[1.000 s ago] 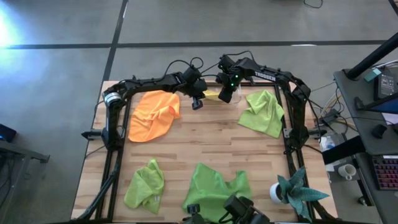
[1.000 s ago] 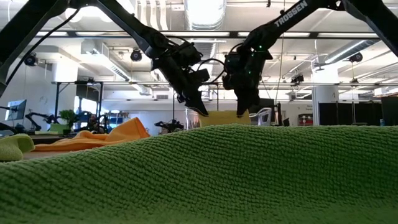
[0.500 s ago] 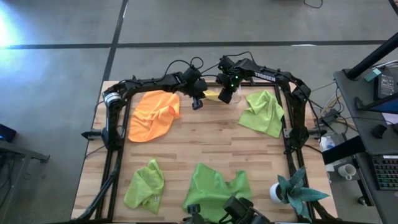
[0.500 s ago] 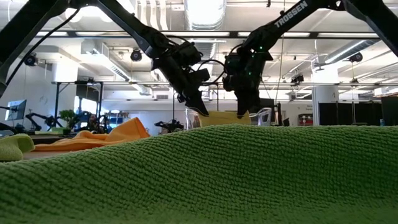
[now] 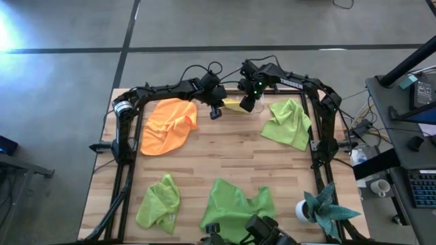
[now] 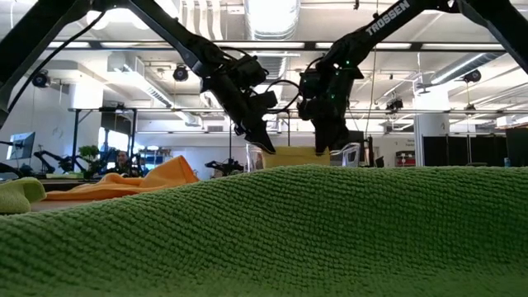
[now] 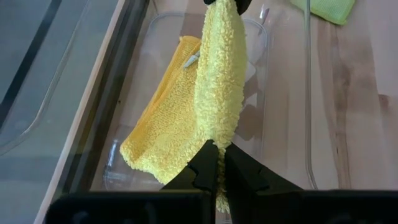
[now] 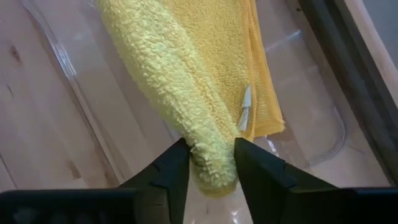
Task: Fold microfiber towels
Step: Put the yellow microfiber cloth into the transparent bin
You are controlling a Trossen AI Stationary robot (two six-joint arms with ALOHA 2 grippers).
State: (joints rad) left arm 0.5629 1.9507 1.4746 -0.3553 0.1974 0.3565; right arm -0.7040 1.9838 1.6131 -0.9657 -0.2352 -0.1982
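Since the earlier frame the right gripper (image 8: 210, 163) has parted its jaws around the yellow towel (image 8: 180, 106), which hangs lengthwise between both grippers over the clear bin (image 7: 264, 81) at upper centre, the left gripper (image 7: 219, 168) clenched on its opposite end.

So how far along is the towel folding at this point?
Early. The yellow towel hangs folded over the clear bin, the left gripper shut on one end, the right gripper's fingers parted around the other. Nothing else looks folded: the orange towel and three lime green towels lie crumpled on the table.
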